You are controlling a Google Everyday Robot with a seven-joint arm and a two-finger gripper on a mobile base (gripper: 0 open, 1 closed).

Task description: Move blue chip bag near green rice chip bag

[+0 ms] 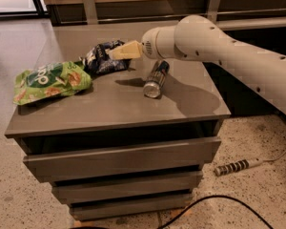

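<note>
**Camera view, bench top during the placing step.** The pincer (125, 50) is shown as a pale wedge at the end of the white arm (219, 51), which reaches in from the right above the rear half of the bench (114, 104). Its tip is seen at the upper right edge of the blue chip bag (101, 60). It is open, not closed on the foil.

The blue chip bag is found directly to the left of the pincer and slightly lower. Its crumpled body is stretched along a line running left and down toward the green rice chip bag (50, 80). The green bag is laid flat near the left front of the bench, its long axis running left to right. The near ends of the two bags are seen just beside each other; contact cannot be confirmed. The goal is therefore judged to be nearly or already met, and any remaining move would be withdrawal to the right.

A drink can (156, 78) is lying on its side just below the arm, apart from both bags.

The bench top is smooth, grey and matte, with drawers (124, 159) below. A speckled floor (257, 190), a power strip (236, 166) and a black cable (214, 202) are visible around it.
</note>
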